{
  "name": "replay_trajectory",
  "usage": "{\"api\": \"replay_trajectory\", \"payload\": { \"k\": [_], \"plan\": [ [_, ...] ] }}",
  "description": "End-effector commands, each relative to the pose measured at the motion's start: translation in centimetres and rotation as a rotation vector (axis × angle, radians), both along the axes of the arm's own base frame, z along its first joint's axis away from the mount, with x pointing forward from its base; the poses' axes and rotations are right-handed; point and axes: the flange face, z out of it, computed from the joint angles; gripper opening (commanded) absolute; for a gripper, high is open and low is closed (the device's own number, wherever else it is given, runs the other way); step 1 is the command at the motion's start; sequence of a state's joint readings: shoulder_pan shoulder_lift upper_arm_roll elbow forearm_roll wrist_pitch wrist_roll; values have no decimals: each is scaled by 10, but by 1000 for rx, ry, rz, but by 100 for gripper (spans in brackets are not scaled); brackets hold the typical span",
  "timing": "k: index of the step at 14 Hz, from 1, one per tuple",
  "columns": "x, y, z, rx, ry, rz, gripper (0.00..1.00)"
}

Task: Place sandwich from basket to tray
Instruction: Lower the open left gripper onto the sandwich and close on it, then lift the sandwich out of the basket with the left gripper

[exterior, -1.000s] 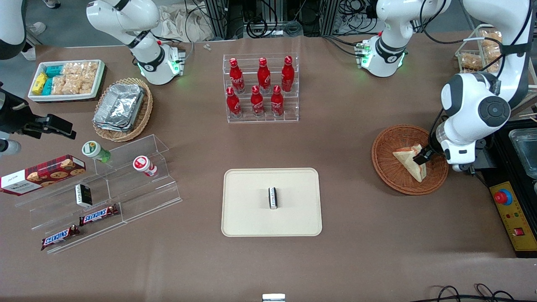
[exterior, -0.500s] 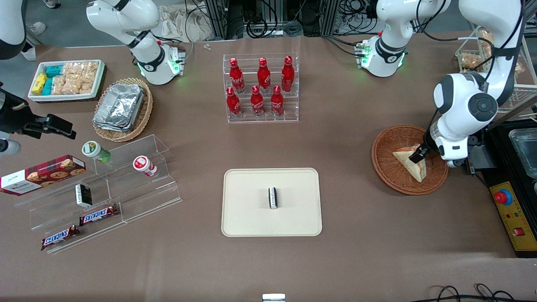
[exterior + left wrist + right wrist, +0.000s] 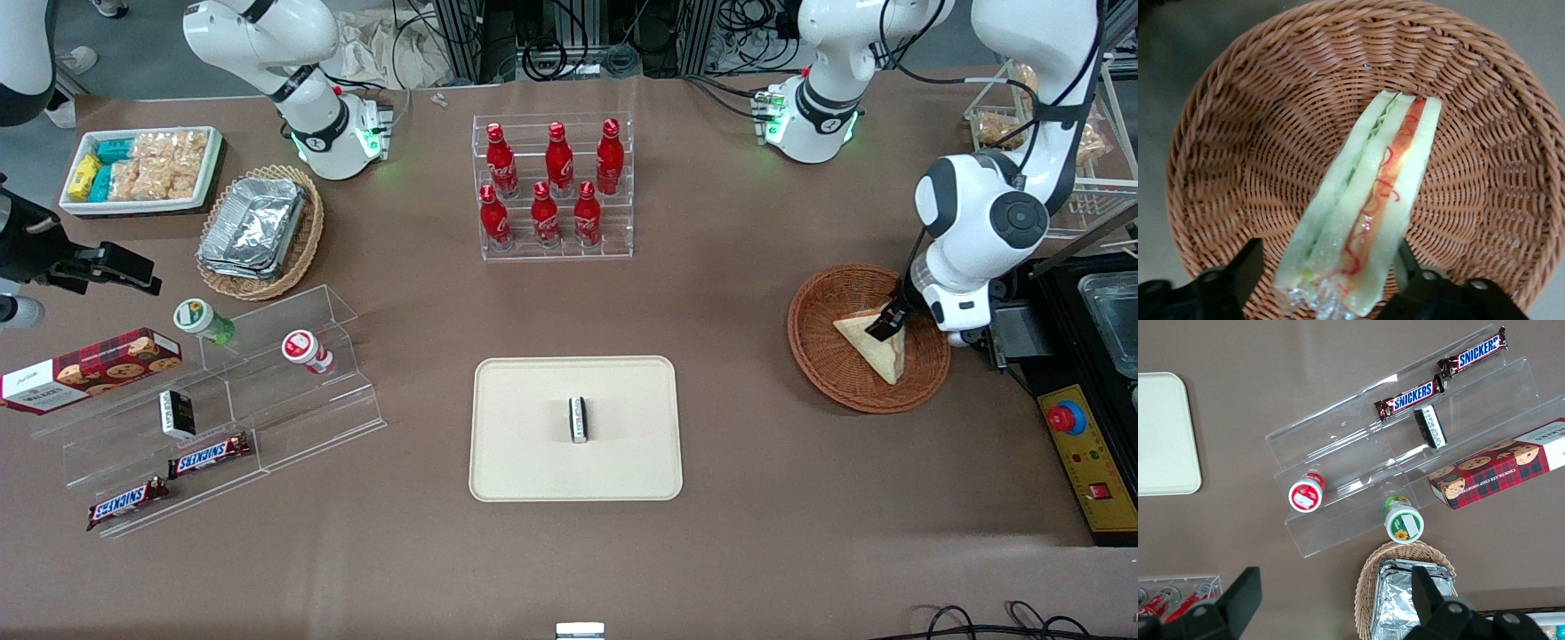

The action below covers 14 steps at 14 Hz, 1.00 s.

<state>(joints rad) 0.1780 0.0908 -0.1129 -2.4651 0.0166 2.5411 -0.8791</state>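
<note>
here, one sandwich [image 3: 1368, 213] in one basket [image 3: 1238, 133], gripper [image 3: 1328, 277] fingers [image 3: 1238, 270] spread, straddling it, one tray [image 3: 524, 462]

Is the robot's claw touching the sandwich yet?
Cannot tell. In the left wrist view the gripper straddles the sandwich in the basket, one finger clearly apart, the other right against its edge without plain contact.

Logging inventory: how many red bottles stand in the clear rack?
6: three on the upper step, three on the lower. None seem hidden.
</note>
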Motion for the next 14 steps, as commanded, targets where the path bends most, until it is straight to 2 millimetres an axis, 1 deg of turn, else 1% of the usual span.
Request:
{"api": "replay_trajectory", "payload": {
  "k": [1, 2, 5, 6, 7, 9, 10, 11, 12, 13, 14],
  "plan": [
    [-1, -2, -6, -11, -49, 70, 0],
    [0, -7, -5, -12, -52, 64, 0],
    [2, -9, 13, -4, -71, 41, 0],
    [3, -9, 22, -1, -56, 24, 0],
    [7, -9, 37, 1, -31, -7, 0],
    [22, -5, 83, 1, 15, -42, 0],
    [33, -3, 111, -1, 56, -60, 0],
    [46, -2, 145, -9, 102, -75, 0],
    [58, -4, 184, -17, 123, -102, 0],
    [68, -3, 221, -23, 127, -136, 0],
    [72, -4, 256, -27, 120, -180, 0]
  ]
}}
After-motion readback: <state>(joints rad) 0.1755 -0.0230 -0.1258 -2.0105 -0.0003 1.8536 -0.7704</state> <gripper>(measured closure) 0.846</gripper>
